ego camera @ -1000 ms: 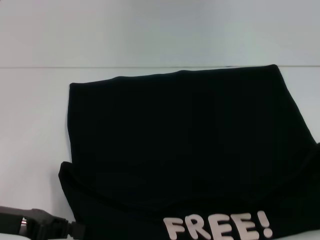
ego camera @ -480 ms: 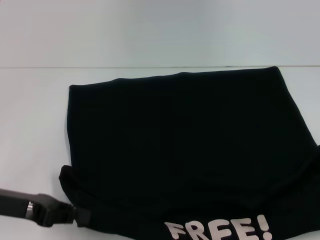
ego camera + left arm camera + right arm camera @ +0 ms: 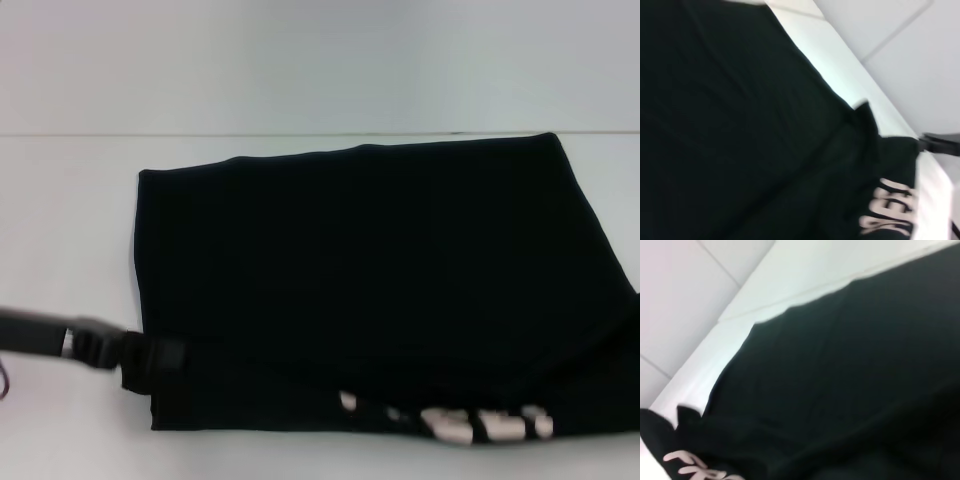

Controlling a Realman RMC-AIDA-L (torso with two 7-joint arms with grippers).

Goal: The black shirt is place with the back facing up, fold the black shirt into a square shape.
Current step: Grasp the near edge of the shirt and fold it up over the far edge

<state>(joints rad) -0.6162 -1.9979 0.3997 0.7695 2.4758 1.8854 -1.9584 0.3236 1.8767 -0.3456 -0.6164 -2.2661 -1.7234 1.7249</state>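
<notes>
- The black shirt [image 3: 370, 290] lies spread on the white table [image 3: 60, 250], its far edge near the table's back edge, its right side running out of the head view.
- Along the near edge a folded strip shows squashed white lettering [image 3: 455, 422].
- The left gripper [image 3: 150, 357] sits at the shirt's near left corner, touching the cloth; its fingers pinch the fabric.
- The right gripper shows at the shirt's corner in the left wrist view; its wrist view looks across the shirt [image 3: 850, 380].

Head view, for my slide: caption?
Left gripper lifts the black shirt near hem over on the white table.
</notes>
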